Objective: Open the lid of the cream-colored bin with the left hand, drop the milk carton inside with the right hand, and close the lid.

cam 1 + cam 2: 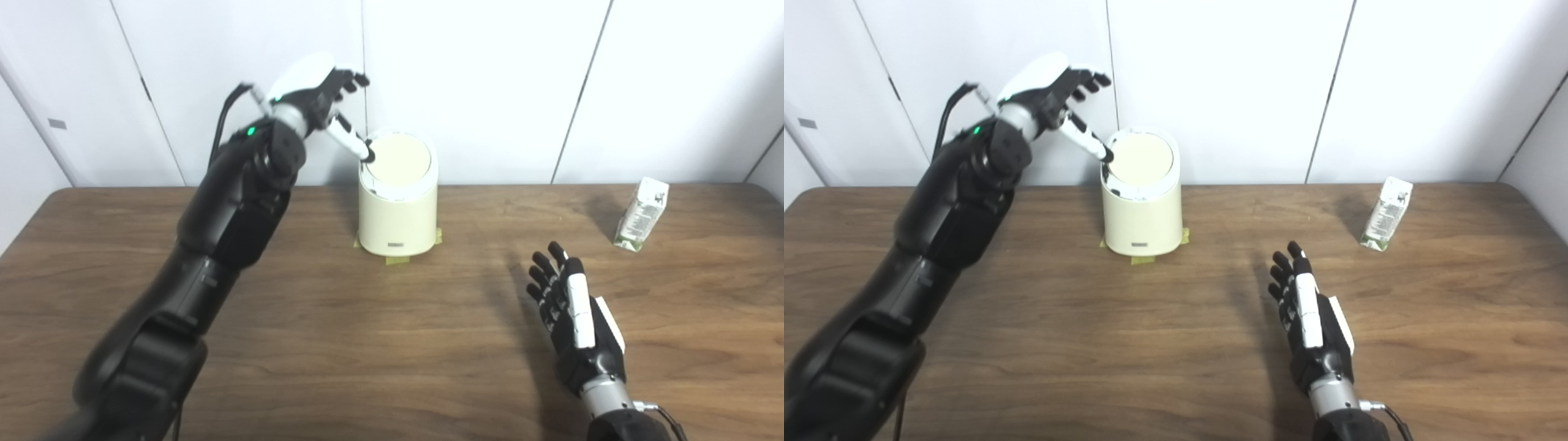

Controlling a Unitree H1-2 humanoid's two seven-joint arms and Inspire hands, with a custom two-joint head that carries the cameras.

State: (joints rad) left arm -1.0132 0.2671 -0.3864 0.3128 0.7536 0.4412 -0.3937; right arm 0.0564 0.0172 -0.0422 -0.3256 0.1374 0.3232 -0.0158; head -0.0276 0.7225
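Note:
The cream-colored bin [398, 214] stands at the back middle of the table, its round lid [398, 160] tilted toward me and down on the rim. My left hand [318, 101] is raised at the bin's upper left, fingers spread, with its thumb tip touching the lid's left edge. The milk carton [642, 214] stands upright at the far right of the table. My right hand [572, 309] hovers open over the table front right, well short of the carton and holding nothing.
The brown wooden table [367, 343] spans the view. White wall panels [490, 79] rise right behind the bin. Yellow tape pieces [397, 260] mark the bin's base. My left arm [202, 263] crosses the table's left side.

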